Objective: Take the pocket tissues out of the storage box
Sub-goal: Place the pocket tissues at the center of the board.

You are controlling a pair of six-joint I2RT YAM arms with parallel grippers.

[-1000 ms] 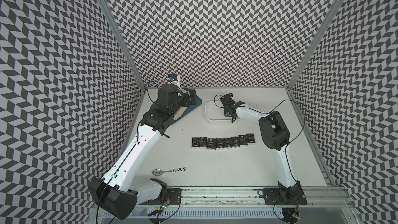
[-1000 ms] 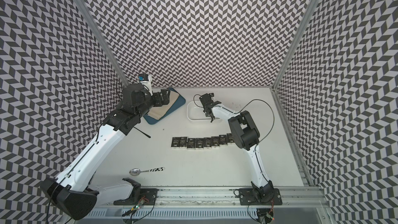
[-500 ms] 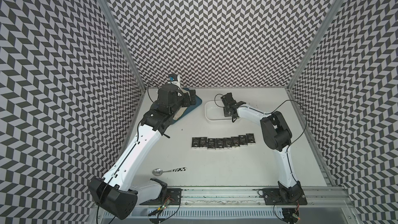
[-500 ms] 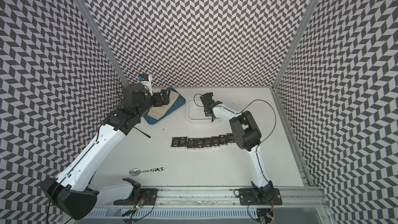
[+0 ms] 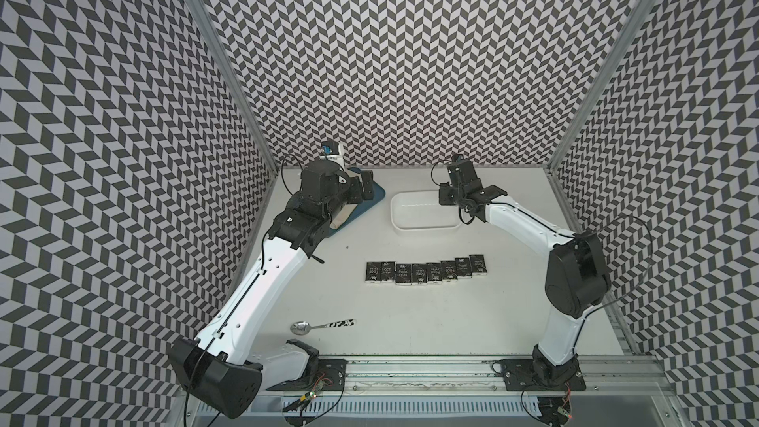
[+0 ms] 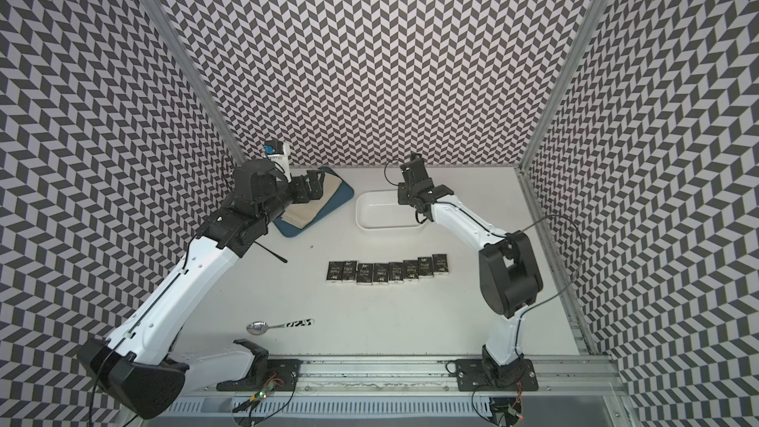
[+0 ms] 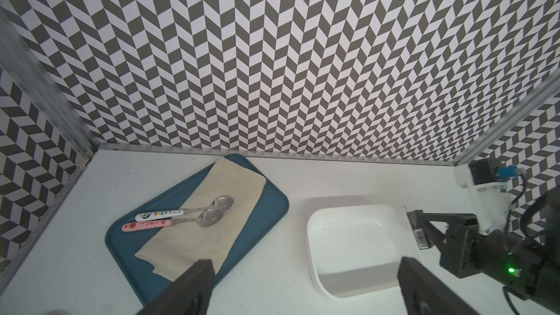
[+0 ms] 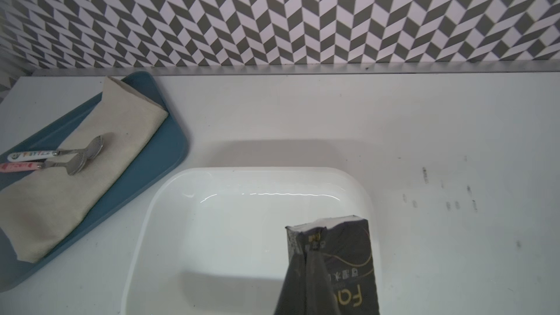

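My right gripper (image 8: 311, 248) is shut on one pocket tissue packet (image 8: 348, 256), black with "Face" print. It holds the packet on end over the right side of the white storage box (image 5: 425, 228), whose inside shows plain white. In both top views the right gripper (image 6: 406, 195) hangs over the box's far right corner. Several more pocket tissues (image 5: 425, 273) lie in a row on the table in front of the box. My left gripper (image 7: 306, 286) is open and holds nothing, above the table between the blue tray and the box.
A blue tray (image 5: 376, 199) with a beige cloth (image 7: 212, 225) and two spoons (image 7: 194, 216) lies left of the box. Another spoon (image 5: 322, 325) lies near the front edge. A small white and blue camera mount sits on my left arm.
The right gripper has closed on a tissue packet in the box and risen a little with it. The left arm has not moved.
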